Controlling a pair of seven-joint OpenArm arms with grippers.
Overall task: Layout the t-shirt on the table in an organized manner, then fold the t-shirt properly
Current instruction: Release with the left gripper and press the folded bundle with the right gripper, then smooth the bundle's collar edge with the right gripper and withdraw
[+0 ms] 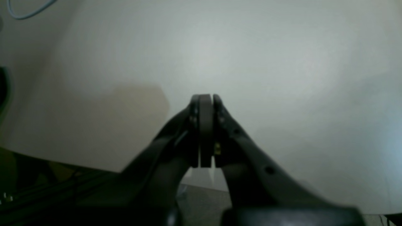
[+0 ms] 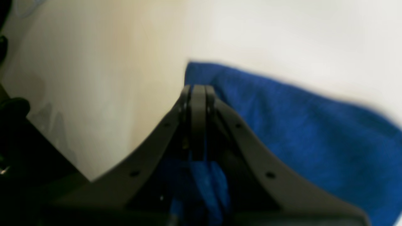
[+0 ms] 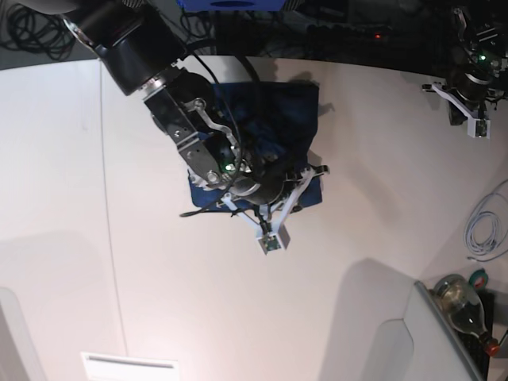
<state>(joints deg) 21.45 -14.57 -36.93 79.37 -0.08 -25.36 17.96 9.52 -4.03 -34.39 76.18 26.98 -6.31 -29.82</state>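
right end effector (image 2: pixel 198 91) clamped on t-shirt (image 2: pixel 298 131), cable (image 3: pixel 486 230) at table (image 3: pixel 63 198) edge

The t-shirt (image 2: pixel 298 131) is seen as soft, matt blue cloth with a slightly fuzzy weave; the table (image 3: pixel 381 238) is shown smooth and white, faintly sheened; the right gripper (image 2: pixel 198 91) appears as matt black plastic.

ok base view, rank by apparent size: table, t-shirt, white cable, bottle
1. table
2. t-shirt, partly hidden under the right arm
3. bottle and white cable: look alike in extent, the cable cut by the frame edge, so unranked
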